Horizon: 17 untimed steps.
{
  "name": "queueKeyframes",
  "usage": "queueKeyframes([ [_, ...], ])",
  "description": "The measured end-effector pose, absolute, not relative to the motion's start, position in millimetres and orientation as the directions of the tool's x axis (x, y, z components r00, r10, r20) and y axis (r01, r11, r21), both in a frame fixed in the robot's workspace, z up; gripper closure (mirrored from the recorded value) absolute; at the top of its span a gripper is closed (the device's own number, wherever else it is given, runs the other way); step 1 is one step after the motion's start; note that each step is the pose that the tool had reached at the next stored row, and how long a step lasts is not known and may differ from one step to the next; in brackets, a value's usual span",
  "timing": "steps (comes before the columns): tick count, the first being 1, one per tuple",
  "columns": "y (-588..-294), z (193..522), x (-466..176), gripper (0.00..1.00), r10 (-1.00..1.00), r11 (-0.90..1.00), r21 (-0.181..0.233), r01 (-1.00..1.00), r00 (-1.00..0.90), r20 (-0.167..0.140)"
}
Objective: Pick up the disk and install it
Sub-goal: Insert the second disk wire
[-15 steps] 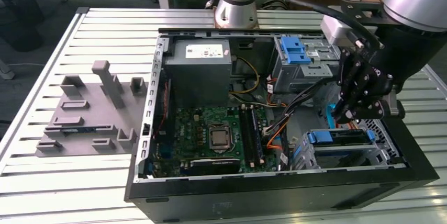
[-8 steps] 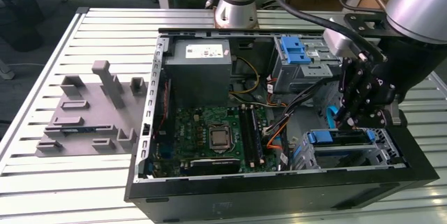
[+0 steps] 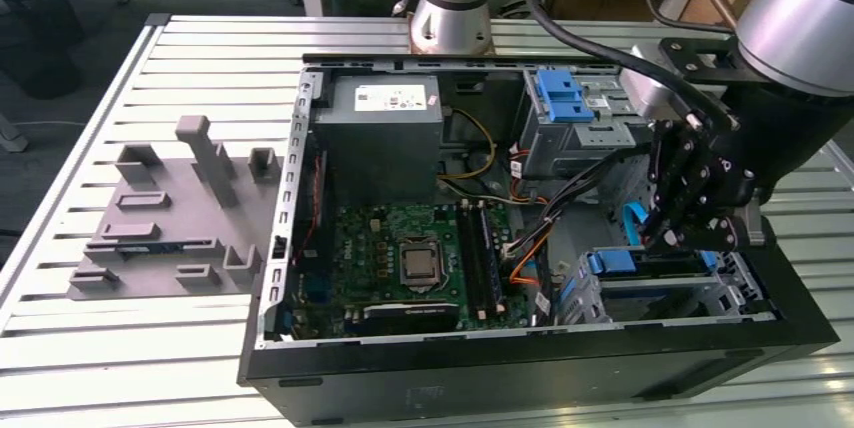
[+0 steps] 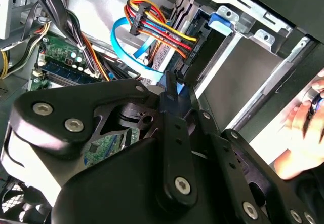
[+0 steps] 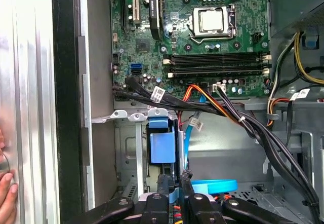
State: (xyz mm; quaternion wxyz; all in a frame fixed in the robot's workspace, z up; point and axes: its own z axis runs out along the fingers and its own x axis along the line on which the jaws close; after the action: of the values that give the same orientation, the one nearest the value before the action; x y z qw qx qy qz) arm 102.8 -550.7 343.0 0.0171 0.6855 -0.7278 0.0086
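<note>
1. The gripper hangs over the drive bay at the exterior view's right, near corner of the open computer case. In the first wrist view its fingertips stand almost together, pinched on a thin blue edge.
2. The disk sits directly below the fingers, standing on edge in the bay, with its blue bracket tab showing. Its long axis runs down into the bay, in line with the gripper.
3. The case also holds the motherboard, the grey power supply at the far side, and a cable bundle crossing beside the bay.
4. A person's hand rests outside the case wall.
</note>
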Motion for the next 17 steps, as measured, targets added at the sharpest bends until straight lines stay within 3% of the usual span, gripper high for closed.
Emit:
queueKeyframes([
  [17,-550.7,337.2,108.1,0.77,-0.997,0.070,0.011,-0.997,-0.070,0.036],
])
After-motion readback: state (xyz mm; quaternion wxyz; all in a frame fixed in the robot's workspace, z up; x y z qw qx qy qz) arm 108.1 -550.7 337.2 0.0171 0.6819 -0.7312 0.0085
